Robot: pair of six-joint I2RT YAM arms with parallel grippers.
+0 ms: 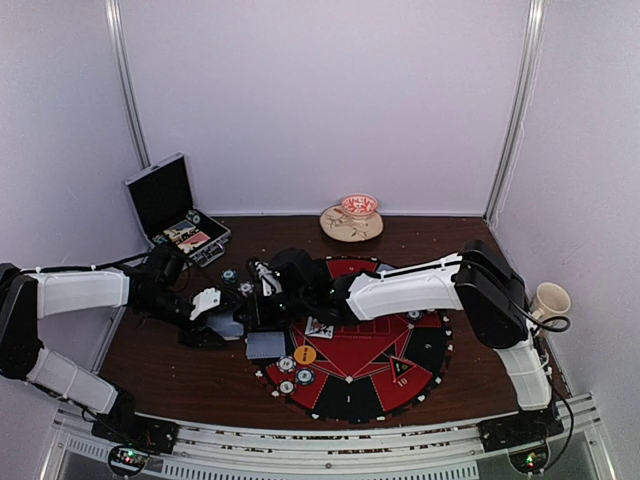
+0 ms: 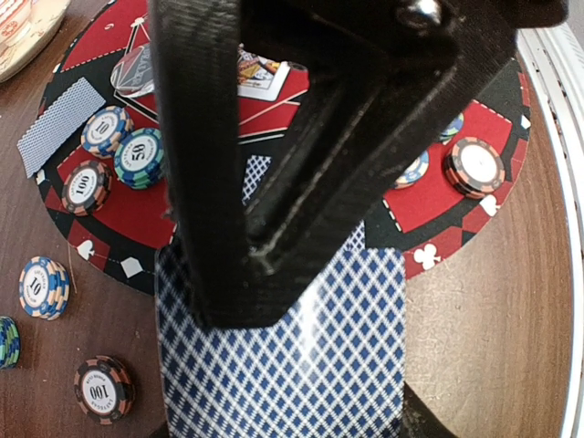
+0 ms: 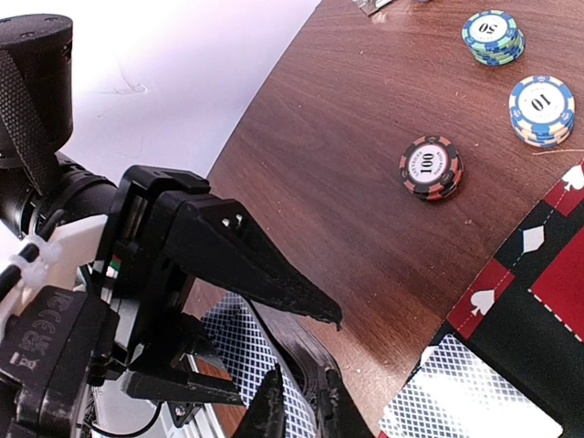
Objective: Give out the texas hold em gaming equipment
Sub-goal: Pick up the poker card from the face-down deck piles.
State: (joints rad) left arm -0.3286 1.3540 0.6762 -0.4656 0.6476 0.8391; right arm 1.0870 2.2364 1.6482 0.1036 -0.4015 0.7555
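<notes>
Over the bench [image 2: 493, 347] beside the mat [image 2: 132, 217], the left fingers [image 2: 201, 182] gripped a blue-checked card deck [image 2: 283, 374] while the right fingers [image 3: 270, 406] stood narrow at its edge, hold unclear.

The left arm [image 1: 80, 290] and right arm [image 1: 410, 290] each have white shells on the long links and black housings at the joints. Thin black cables [image 1: 95, 268] run along the left arm, and a white zip tie [image 3: 27, 260] binds 1 bundle. The left gripper [image 1: 232, 322] and right gripper [image 3: 299, 388] have black, ridged plastic fingers [image 3: 246, 265] tapering to points. A silver screw [image 2: 422, 11] sits in 1 mount. Small green and red lights [image 1: 127, 458] glow at the bases.
</notes>
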